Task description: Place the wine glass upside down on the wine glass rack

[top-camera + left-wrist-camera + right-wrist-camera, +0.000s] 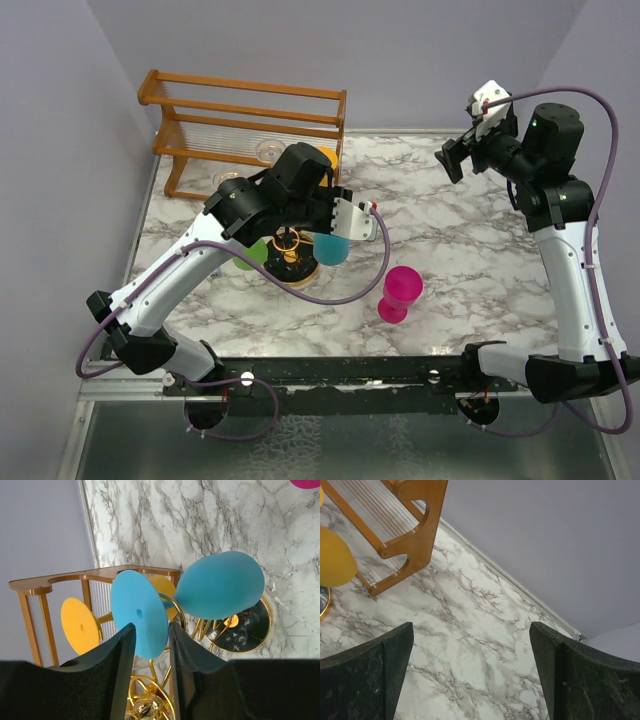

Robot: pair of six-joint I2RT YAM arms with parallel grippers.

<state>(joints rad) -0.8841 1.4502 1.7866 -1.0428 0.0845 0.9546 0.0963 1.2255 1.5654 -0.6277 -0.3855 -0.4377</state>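
Observation:
The gold wire wine glass rack (297, 262) stands on its round black gold-rimmed base (250, 630), left of the table's centre. A blue wine glass (220, 585) hangs on it, bowl down toward the base, with its stem in a gold loop. Its round foot (137, 612) sits just past my left fingertips. My left gripper (151, 627) is open, jaws either side of the foot's lower edge, not pressing it. It hovers over the rack (292, 240). A pink wine glass (400, 292) stands upright on the table. My right gripper (455, 160) is open, empty and raised at the back right.
A yellow glass (80, 625) and a green glass (250, 252) also hang on the rack. An orange-brown wooden rail frame (245, 120) stands at the back left against the wall; it also shows in the right wrist view (415, 525). Walls close in the table at left and back.

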